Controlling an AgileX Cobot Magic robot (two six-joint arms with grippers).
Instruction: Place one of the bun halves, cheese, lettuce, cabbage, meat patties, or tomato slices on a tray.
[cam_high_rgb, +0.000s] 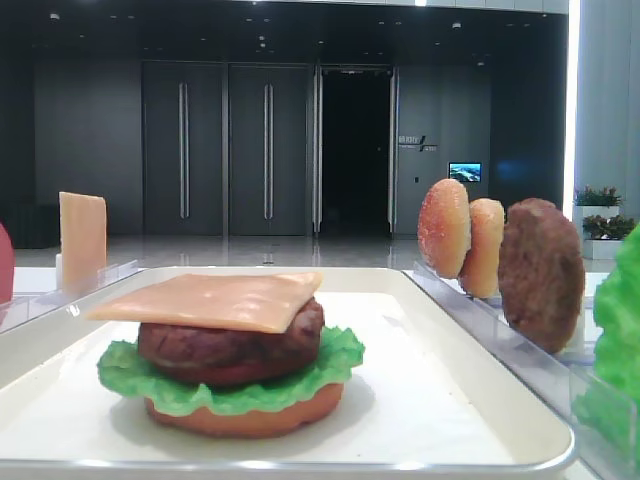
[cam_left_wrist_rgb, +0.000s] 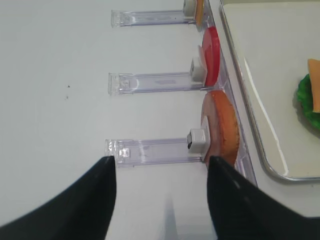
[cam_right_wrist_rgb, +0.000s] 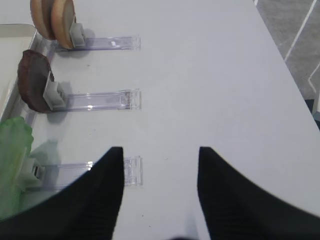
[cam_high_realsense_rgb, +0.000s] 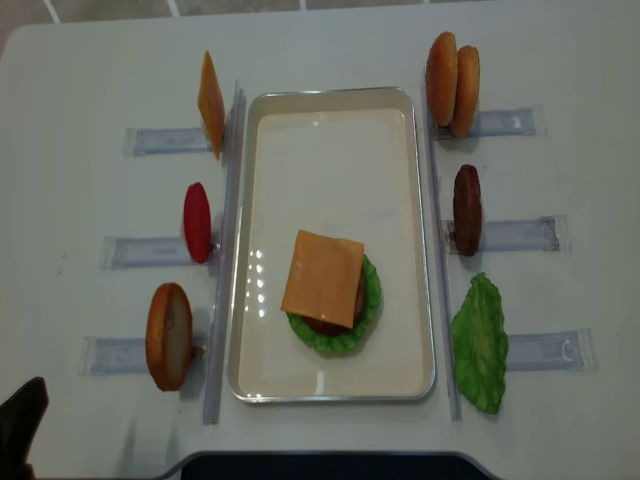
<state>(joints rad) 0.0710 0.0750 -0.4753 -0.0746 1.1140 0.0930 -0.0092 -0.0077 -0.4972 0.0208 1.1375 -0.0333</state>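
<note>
Both grippers are open and hold nothing: your left gripper (cam_left_wrist_rgb: 160, 192) and your right gripper (cam_right_wrist_rgb: 160, 182). On the tray (cam_high_realsense_rgb: 330, 130) a stack sits near you: bun, lettuce (cam_high_realsense_rgb: 370, 300), patty, cheese (cam_high_realsense_rgb: 323, 278) on top. Pick the tomato slice (cam_high_realsense_rgb: 197, 222) on the left next. Grab its edges gently, lift it straight, and lay it flat on the cheese.

The white tray (cam_high_realsense_rgb: 410, 230) is carrying a stack: bun half (cam_high_rgb: 245, 418), lettuce (cam_high_rgb: 130, 375), meat patty (cam_high_rgb: 230, 350), cheese slice (cam_high_realsense_rgb: 322, 278) on top. Spare bun halves (cam_high_realsense_rgb: 452, 72), patty (cam_high_realsense_rgb: 467, 210), lettuce leaf (cam_high_realsense_rgb: 480, 343), tomato slice (cam_high_realsense_rgb: 197, 222) and second cheese slice (cam_high_realsense_rgb: 210, 103) are standing beside it.
</note>
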